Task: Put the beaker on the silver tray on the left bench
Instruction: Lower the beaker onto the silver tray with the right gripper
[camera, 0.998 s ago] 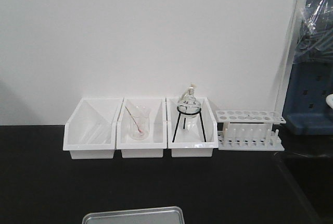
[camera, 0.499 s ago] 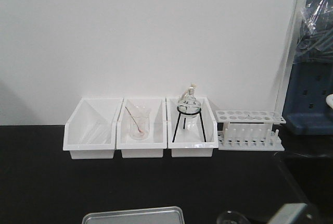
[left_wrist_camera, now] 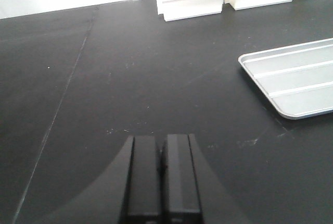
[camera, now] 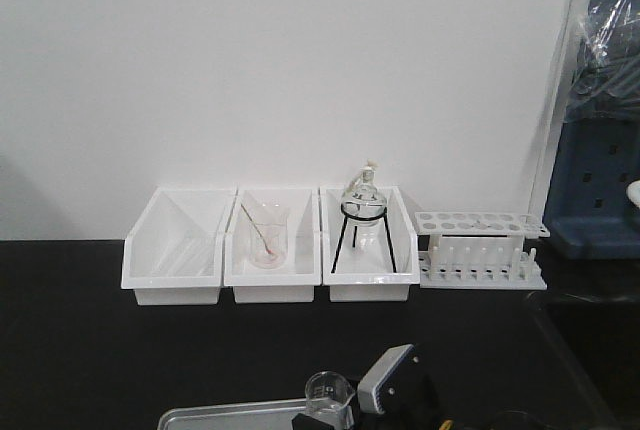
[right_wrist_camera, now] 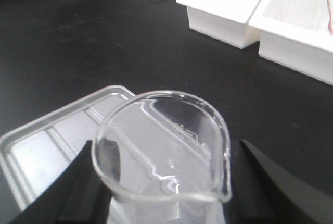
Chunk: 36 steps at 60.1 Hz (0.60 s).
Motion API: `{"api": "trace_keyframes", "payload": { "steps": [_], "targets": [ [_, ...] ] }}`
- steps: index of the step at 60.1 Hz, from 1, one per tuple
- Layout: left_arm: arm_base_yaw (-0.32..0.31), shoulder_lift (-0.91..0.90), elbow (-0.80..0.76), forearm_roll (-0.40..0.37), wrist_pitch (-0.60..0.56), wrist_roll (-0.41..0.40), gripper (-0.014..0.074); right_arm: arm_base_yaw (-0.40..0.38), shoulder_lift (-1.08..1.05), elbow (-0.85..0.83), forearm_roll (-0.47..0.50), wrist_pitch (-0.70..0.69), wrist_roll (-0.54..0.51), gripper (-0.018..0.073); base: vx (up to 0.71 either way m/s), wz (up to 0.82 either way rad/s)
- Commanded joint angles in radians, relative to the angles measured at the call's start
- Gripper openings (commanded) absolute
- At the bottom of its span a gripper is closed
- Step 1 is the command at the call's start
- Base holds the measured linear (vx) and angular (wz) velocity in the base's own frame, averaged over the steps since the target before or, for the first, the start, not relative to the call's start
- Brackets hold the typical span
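The small clear beaker (camera: 328,391) hangs just above the right end of the silver tray (camera: 240,416) at the bottom of the front view. My right gripper (camera: 345,412) is shut on it. In the right wrist view the beaker (right_wrist_camera: 161,146) fills the space between the two black fingers (right_wrist_camera: 86,182), with the tray (right_wrist_camera: 47,140) below and to the left. My left gripper (left_wrist_camera: 161,153) is shut and holds nothing. It hovers low over the black top of the left bench (left_wrist_camera: 130,67), left of the tray (left_wrist_camera: 291,78).
Three white bins (camera: 172,250) line the wall; one holds a larger beaker with a rod (camera: 268,235), another a round flask on a black stand (camera: 363,212). A white test tube rack (camera: 480,250) stands to their right.
My right gripper has come into the front view from the lower right, carrying the beaker leftward until it reaches the tray's right end. The left arm shows no earlier frame.
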Motion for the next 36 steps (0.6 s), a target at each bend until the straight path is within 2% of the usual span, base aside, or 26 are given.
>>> {"api": "trace_keyframes", "payload": {
  "steps": [1, 13, 25, 36],
  "targets": [
    [-0.007, -0.007, 0.02, -0.003, -0.074, -0.002, 0.0001, 0.016, -0.001, -0.081, 0.029, -0.061, -0.013, -0.001, 0.0, 0.0],
    [-0.007, -0.007, 0.02, -0.003, -0.074, -0.002, 0.0001, 0.045, 0.06, -0.141, 0.071, 0.058, -0.013, -0.0006, 0.0, 0.0],
    [-0.007, -0.007, 0.02, -0.003, -0.074, -0.002, 0.0001, 0.045, 0.098, -0.141, 0.121, 0.069, -0.016, 0.0008, 0.0, 0.0],
    [-0.007, -0.007, 0.02, -0.003, -0.074, -0.002, 0.0001, 0.046, 0.113, -0.141, 0.117, 0.064, -0.015, 0.0092, 0.0, 0.0]
  ]
}}
